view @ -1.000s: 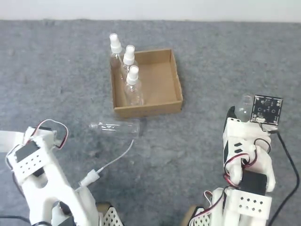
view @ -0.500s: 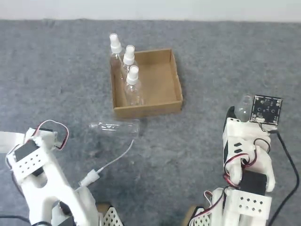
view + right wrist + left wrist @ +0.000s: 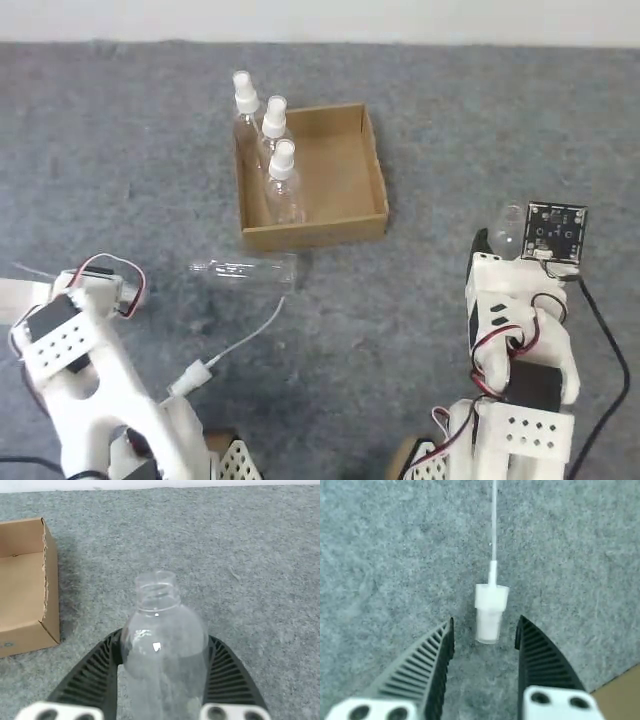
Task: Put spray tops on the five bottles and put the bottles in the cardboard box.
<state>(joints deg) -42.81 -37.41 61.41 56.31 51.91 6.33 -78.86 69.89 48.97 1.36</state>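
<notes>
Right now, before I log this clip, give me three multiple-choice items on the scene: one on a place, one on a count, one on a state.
1. Where is the lying bottle relative to the cardboard box?
A) inside it
B) on the carpet outside it
C) on top of it

2. How many bottles wear spray tops?
A) two
B) three
C) five

3. What is the right gripper doing?
A) open and empty
B) shut on a spray top
C) shut on a capless bottle

Answers:
1 B, it lies on the carpet by the box's near wall.
2 B, three capped bottles stand in the box.
3 C, the right wrist view shows the bottle clamped.
</notes>
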